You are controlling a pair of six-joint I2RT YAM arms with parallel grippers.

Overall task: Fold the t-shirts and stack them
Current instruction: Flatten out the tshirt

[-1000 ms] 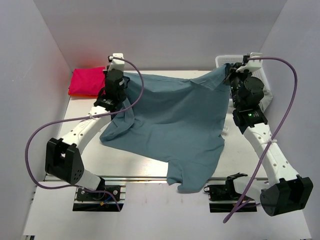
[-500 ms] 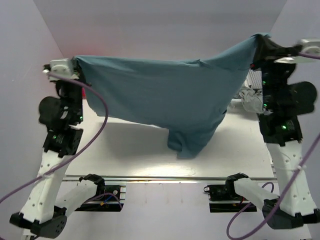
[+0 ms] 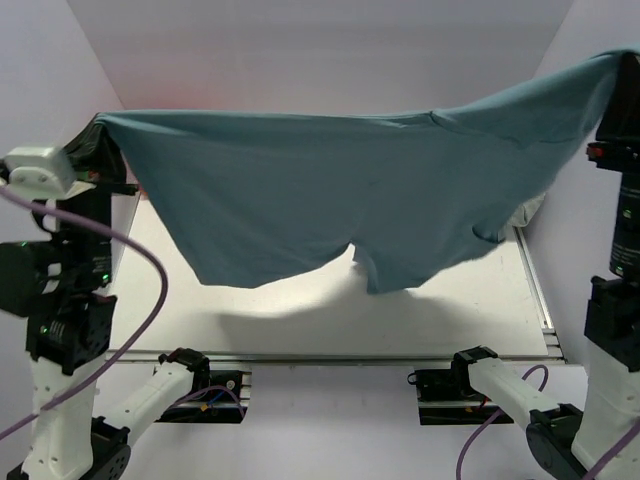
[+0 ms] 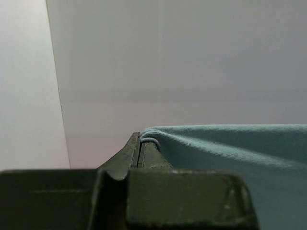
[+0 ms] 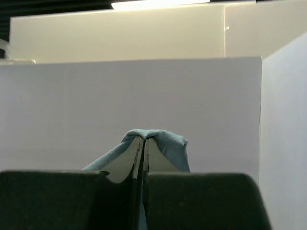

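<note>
A dusty teal t-shirt (image 3: 340,200) is held stretched in the air above the desk (image 3: 300,320), with its upper edge pinched at each end. The left hand (image 4: 139,142) is seen pressed shut on a fold of the fabric, and the right hand (image 5: 143,140) is likewise clamped on a bunched corner. A second earlier the shirt was lying rumpled across the desk, with both hands already holding its far corners up. It has since been lifted clear and pulled wide, the right end carried higher than the left. The cloth is now hung almost flat, and only its lower part is left drooping toward the desk, apparently without touching it. The garment seems to have been opened out for laying flat, so that folding can be begun; no fold is yet made.
</note>
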